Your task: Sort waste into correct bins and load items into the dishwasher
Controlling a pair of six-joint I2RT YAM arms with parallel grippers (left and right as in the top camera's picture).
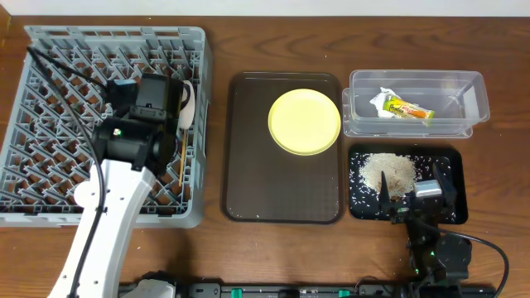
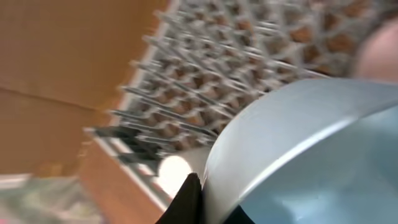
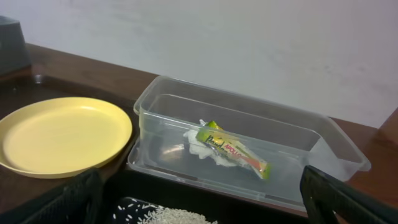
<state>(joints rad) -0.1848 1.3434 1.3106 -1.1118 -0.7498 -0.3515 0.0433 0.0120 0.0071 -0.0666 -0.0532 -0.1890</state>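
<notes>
My left gripper point(image 2: 208, 205) is shut on the rim of the light blue bowl point(image 2: 311, 143) and holds it over the grey dish rack point(image 1: 50, 50); this view is blurred. In the overhead view the left arm point(image 1: 145, 103) hides the bowl. A white dish point(image 1: 189, 103) stands on edge in the rack, with a chopstick point(image 1: 180, 165) below it. The yellow plate point(image 1: 304, 122) lies on the brown tray. The snack wrapper point(image 1: 407, 108) and white paper point(image 1: 383, 101) lie in the clear tub point(image 1: 414, 80). My right gripper point(image 1: 412, 189) is open and empty over the black tray point(image 1: 451, 157).
The brown serving tray point(image 1: 248, 165) lies in the middle of the table. Loose rice grains point(image 1: 389, 172) are heaped in the black tray. The right wrist view shows the plate point(image 3: 59, 134), the tub point(image 3: 249, 115) and the wrapper point(image 3: 233, 149).
</notes>
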